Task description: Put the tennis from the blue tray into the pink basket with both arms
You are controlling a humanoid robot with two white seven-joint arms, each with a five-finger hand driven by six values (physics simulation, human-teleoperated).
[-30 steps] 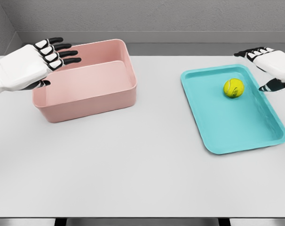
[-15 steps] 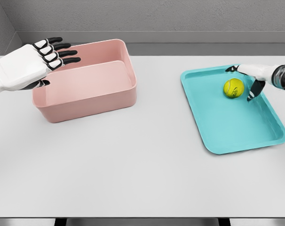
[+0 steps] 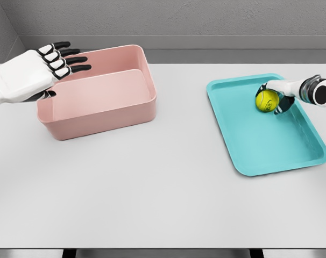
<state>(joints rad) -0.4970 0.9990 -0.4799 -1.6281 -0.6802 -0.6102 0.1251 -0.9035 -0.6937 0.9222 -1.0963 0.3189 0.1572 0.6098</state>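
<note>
Start at the bottom of the frame, where you see the bare white table (image 3: 152, 188) filling the lower half. Moving up on the right side, locate the blue tray (image 3: 260, 150), lying flat on the table with its long side running toward the lower right. In the upper part of this tray you find the tennis ball (image 3: 267, 100), resting on the tray floor. The right hand (image 3: 277, 97) enters from the right edge of the frame and sits at the ball: its fingers curl around the ball's right side, with dark fingertips above and below it, touching it. You cannot tell whether the grip is fully firm.

At the upper left of the frame, note the pink basket (image 3: 98, 107), standing upright on the table, well apart from the tray. The left hand (image 3: 42, 72) hovers over the basket's left rim, fingers extended side by side and pointing right, holding nothing.
</note>
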